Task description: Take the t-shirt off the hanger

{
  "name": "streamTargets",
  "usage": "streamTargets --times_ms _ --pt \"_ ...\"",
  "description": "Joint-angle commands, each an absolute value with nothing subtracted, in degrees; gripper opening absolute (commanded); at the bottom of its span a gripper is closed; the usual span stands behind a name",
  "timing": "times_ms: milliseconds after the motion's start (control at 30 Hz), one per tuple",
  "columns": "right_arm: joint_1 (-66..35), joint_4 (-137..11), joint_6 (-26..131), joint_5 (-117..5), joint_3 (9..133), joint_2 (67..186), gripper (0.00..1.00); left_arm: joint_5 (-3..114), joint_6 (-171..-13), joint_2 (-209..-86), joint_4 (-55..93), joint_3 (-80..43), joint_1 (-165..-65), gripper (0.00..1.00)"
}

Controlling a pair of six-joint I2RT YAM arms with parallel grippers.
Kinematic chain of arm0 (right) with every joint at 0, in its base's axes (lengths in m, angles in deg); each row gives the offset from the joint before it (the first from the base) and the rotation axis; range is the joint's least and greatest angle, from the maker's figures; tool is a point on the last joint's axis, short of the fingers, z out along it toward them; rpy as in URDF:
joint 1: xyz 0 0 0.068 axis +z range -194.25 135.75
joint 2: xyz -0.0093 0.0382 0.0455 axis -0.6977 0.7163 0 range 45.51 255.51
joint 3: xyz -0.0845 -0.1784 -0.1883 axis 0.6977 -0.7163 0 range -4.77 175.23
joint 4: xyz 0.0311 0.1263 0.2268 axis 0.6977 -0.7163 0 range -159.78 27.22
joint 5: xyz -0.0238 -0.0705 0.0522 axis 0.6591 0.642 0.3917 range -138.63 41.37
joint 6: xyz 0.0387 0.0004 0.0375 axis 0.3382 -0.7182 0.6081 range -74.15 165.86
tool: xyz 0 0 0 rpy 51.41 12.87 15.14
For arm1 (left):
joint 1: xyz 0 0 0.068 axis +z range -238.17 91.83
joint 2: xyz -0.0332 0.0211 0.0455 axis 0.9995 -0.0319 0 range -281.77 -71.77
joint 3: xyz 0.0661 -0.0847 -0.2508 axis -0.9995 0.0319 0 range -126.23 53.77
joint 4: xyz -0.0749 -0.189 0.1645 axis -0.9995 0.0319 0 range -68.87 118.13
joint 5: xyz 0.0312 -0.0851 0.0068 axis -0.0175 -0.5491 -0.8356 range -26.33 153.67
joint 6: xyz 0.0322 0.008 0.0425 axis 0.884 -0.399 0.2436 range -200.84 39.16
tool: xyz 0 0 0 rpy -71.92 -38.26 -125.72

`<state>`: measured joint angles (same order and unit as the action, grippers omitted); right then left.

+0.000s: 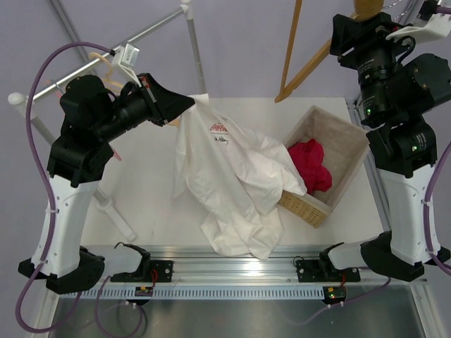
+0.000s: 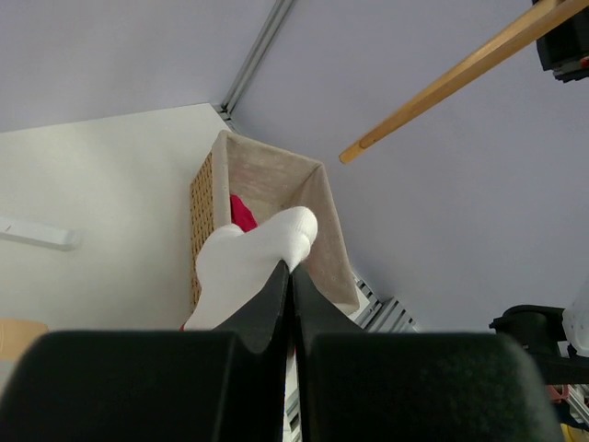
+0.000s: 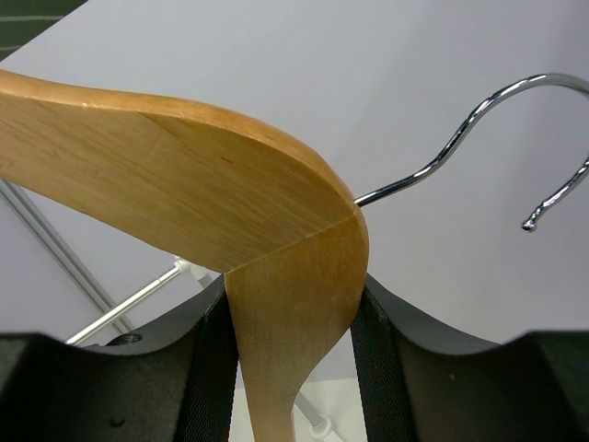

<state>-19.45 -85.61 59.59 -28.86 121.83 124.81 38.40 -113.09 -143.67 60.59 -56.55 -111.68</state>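
Draping from the table's (image 1: 141, 190) middle over the basket's (image 1: 338, 127) rim, the t-shirt (image 1: 225, 176) is pinched near its collar by our left gripper (image 1: 180, 105), closed tight on the cloth toward the far left edge. Our right gripper (image 3: 294, 304) clamps the hanger's (image 3: 184, 184) wooden neck above the far right corner. It looks free of the shirt, so we should hold it well apart and lower the cloth gently.

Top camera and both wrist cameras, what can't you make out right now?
- Top view: the right arm hides where the hanger is gripped.
- Top view: the t-shirt covers part of the red cloth in the basket; the black writing under its red script is too small to read.
- Left wrist view: the left hand hides all but one fold of the t-shirt.
- Right wrist view: the hanger's ends run off the left and bottom edges.
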Motion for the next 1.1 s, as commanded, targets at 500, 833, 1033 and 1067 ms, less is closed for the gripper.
streamTargets --times_ms 500,833,1033,1067 --pt "-20.1 -92.3 56.9 -25.4 104.6 106.5 0.00 30.1 -124.8 -144.9 44.2 -60.5 -111.6 0.00" --pt "-20.0 -99.5 53.9 -25.7 104.1 103.2 0.00 33.4 -121.3 -151.8 50.9 -60.4 -112.3 0.28" --pt "-20.0 -108.5 50.3 -31.6 105.8 105.1 0.00 37.0 -113.5 -148.4 59.4 -60.5 -112.3 0.99" --pt "-20.0 -111.4 49.9 -33.5 105.9 105.9 0.00 36.9 -113.0 -147.0 60.0 -60.4 -112.3 0.99"
